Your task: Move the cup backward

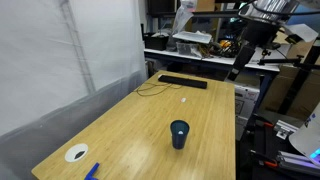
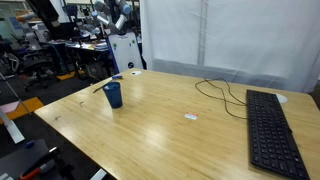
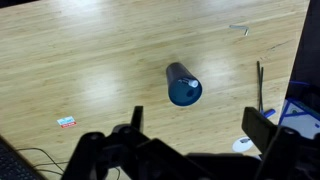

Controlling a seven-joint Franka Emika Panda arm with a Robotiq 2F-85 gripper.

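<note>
Cup (image 1: 179, 134) stood upright on the worktop (image 1: 120, 125), well apart from the black keyboard (image 1: 183, 82), out toward the opposite end. Claw (image 3: 197, 118) hung high overhead, spread wide, gripping nothing.

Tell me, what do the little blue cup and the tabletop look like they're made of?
The cup looks like plastic: uniform dark blue, plain and matte, though the pictures are too small to be sure. The table looks like wood or wood-look laminate: pale planks with visible grain and a soft sheen.
</note>
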